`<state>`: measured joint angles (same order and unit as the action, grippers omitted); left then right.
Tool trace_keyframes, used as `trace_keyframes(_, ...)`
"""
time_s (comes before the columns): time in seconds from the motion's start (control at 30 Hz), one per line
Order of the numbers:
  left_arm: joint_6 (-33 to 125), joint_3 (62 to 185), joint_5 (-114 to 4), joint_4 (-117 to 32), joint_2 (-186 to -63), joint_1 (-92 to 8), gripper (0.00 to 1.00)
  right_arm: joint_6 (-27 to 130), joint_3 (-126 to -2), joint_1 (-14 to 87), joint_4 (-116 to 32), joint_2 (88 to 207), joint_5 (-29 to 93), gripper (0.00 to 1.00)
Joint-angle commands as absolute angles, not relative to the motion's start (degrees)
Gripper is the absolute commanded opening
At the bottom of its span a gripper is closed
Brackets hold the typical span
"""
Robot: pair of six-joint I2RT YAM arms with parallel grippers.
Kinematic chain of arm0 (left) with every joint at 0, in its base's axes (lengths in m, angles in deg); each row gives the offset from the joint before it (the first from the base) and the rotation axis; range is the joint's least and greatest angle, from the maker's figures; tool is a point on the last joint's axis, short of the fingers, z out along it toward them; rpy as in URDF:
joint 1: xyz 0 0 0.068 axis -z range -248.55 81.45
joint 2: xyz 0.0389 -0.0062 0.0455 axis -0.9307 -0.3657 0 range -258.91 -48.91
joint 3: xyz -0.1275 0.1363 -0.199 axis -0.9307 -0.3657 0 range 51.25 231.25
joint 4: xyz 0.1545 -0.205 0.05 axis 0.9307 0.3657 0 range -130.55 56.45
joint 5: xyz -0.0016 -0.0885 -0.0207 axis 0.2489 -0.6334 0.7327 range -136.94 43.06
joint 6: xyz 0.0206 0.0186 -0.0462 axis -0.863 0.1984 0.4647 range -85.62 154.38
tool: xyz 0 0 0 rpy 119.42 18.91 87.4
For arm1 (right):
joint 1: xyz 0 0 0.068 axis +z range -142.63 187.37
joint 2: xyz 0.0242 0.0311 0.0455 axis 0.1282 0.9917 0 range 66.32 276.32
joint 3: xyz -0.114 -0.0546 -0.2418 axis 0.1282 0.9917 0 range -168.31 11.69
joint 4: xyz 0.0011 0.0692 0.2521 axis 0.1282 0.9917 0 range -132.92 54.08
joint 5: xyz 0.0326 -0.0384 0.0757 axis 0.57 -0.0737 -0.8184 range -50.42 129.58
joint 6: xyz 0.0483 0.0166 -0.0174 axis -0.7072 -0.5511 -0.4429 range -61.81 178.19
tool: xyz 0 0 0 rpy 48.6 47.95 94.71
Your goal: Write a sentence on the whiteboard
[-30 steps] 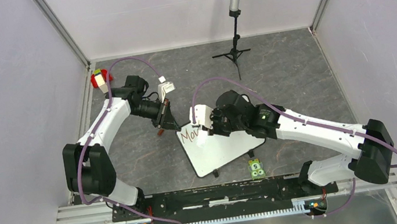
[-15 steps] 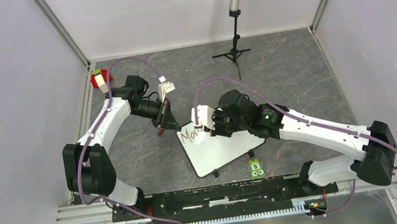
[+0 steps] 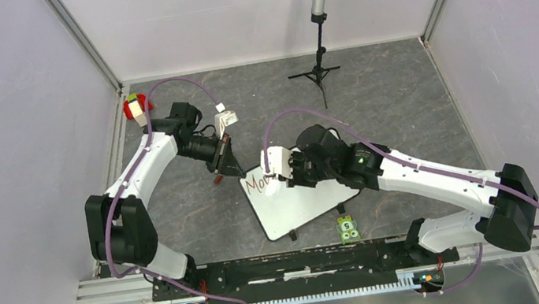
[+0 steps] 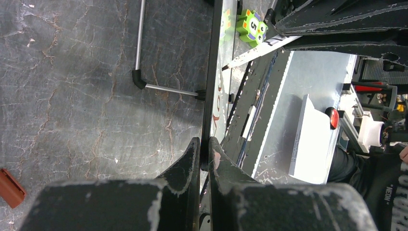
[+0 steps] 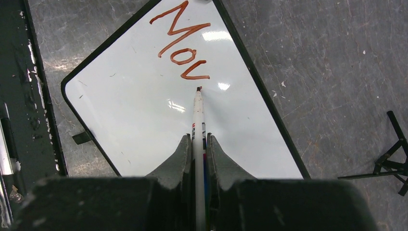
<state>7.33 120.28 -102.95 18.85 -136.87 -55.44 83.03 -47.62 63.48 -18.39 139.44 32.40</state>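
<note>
Bracing the whiteboard point(image 5: 144, 130) in the clenched left gripper point(image 4: 204, 149), I should press the marker point(image 5: 197, 110), clamped in the right gripper point(image 5: 197, 140), lightly past "Mov" in the sentence point(image 5: 183, 45).

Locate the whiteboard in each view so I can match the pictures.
Top external: the whiteboard lies at centre, tilted.
Left wrist: edge-on, its black rim running up from the left gripper, which pinches it.
Right wrist: fills the centre, under the marker held by the right gripper.
Shared landmark: the reddish "Mov" writing, at the board's far corner.
</note>
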Motion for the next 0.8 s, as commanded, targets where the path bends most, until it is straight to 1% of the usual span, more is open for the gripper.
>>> trace_keyframes(0.0, 5.61, 121.38, -102.18, 18.70, -136.24, -54.75, 0.02, 84.09, -46.94, 63.42, -18.91, 138.98, 34.64, 0.00)
trace_keyframes(0.43, 5.56, 121.24, -101.97, 18.70, -136.02, -54.75, 0.02, 85.69, -47.72, 61.76, -16.84, 137.95, 36.97, 0.00)
trace_keyframes(0.77, 5.58, 121.38, -102.13, 18.70, -136.17, -54.75, 0.02, 85.44, -49.80, 61.41, -18.22, 139.21, 36.31, 0.00)
